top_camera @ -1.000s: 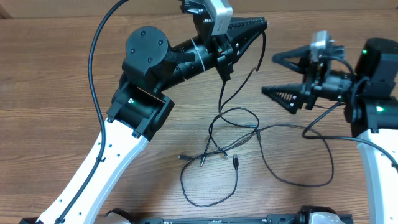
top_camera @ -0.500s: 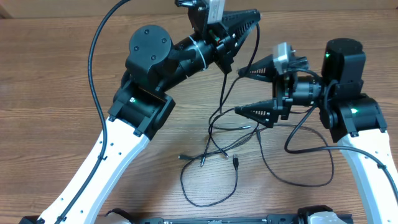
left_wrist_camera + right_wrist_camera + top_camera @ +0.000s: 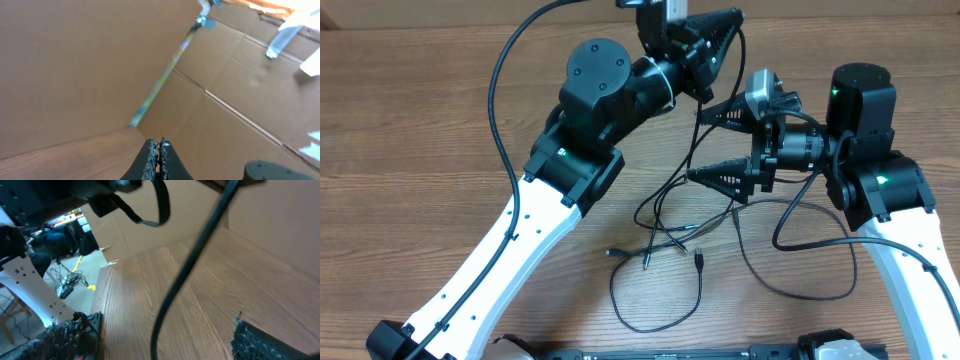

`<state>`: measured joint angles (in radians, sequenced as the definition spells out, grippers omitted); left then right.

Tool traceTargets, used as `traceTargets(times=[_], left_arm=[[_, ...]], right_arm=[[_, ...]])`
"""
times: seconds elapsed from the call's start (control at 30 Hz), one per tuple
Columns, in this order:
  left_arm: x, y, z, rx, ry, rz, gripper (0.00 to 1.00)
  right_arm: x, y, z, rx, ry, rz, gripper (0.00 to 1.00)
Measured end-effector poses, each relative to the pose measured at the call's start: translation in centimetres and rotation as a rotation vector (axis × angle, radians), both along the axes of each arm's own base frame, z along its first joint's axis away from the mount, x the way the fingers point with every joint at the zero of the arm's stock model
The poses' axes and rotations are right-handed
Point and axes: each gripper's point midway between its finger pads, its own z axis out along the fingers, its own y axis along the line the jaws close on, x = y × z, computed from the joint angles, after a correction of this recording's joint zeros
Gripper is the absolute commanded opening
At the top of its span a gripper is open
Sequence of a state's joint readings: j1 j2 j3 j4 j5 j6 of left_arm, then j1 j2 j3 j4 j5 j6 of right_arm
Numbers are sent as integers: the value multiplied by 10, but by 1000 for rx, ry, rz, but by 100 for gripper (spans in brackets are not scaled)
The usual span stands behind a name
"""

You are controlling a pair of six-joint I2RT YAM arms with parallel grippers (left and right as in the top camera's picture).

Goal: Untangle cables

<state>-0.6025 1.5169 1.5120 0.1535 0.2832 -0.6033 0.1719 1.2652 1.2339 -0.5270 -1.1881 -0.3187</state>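
Note:
Several thin black cables (image 3: 666,232) lie tangled on the wooden table, with loops toward the front (image 3: 660,322) and right (image 3: 800,292). Small plug ends (image 3: 700,260) lie near the middle. My left gripper (image 3: 728,22) is shut on one cable at the top and holds it raised, so a strand hangs down to the tangle. In the left wrist view its jaws (image 3: 157,147) are pressed together. My right gripper (image 3: 700,145) is open, one finger on each side of the hanging strand. In the right wrist view that strand (image 3: 172,297) runs between the open fingers (image 3: 160,335) without touching either.
The left arm's thick black cable (image 3: 498,95) arcs over the left of the table. A cardboard wall (image 3: 75,65) stands behind the table. The table's edge (image 3: 97,287) shows in the right wrist view, with floor and clutter beyond it.
My right gripper has swung left, and its open fingers now straddle the hanging strand. My left arm has shifted right, still holding the cable.

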Motion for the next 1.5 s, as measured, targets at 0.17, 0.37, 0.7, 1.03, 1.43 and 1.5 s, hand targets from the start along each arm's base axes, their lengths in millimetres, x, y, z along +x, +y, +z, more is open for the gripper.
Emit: traceTargets(times=[0.17,0.37,0.7,1.03,1.43,1.5], left_arm=[[4,3,1,-31,30,38,4],[4,0,1,-87,91,54,4],[1,-4,-4,-105,143,51,4],[2,-4,-6,-107,155,57,100],[15,10,-29,-19,198,105,99],[21,17,-43,29,228,128,100]], right_arm=[[2,-1,-1,-7,0,-14,95],[3,-1,-1,-9,0,-17,79],[14,-4,-7,-40,21,-87,4],[17,-5,-8,-48,18,-106,4],[27,-8,-8,-57,22,-161,4],[31,-8,-3,-45,11,-179,4]])
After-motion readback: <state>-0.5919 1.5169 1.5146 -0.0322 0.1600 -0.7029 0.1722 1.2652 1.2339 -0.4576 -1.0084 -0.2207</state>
